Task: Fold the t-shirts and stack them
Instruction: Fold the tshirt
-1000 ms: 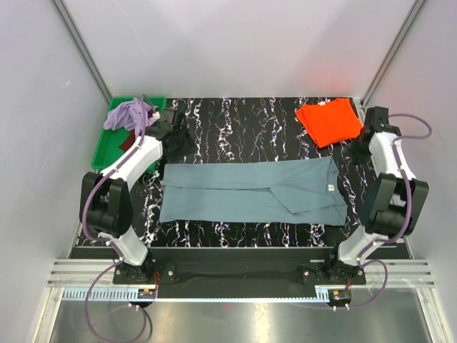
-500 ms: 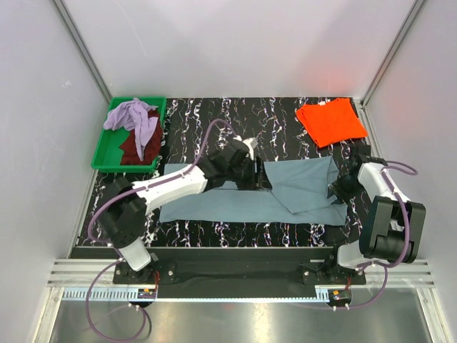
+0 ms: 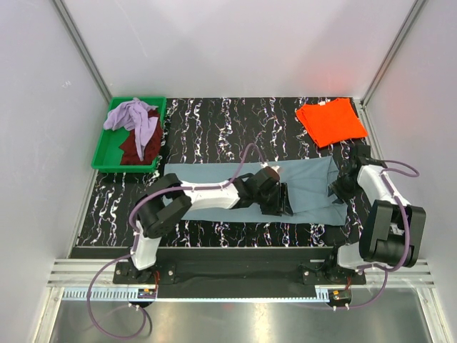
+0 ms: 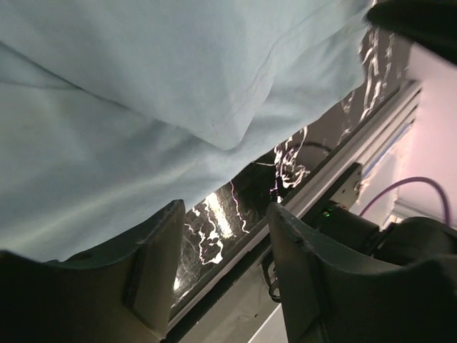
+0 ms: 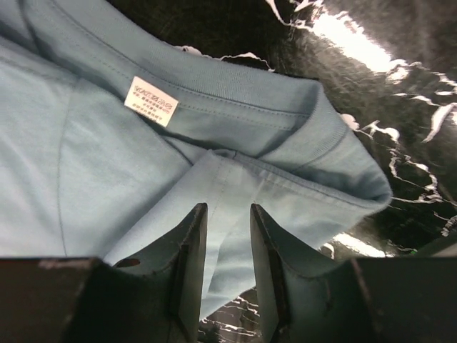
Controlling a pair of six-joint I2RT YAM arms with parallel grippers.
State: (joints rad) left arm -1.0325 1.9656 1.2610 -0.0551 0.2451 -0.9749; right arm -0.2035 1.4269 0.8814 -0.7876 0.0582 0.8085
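a lab test cell: white panel walls (image 3: 235,43), aluminium rails (image 3: 78,273), marbled table (image 3: 235,121).

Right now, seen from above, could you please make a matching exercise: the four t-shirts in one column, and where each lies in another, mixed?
1. blue-grey t-shirt
2. orange t-shirt
3. lavender t-shirt
4. maroon t-shirt

A. in the green tray, partly under another shirt
B. folded, far right corner of the table
C. laid out along the middle of the table
D. crumpled, on top in the tray

Pairs: 1-C; 2-B; 3-D; 4-A
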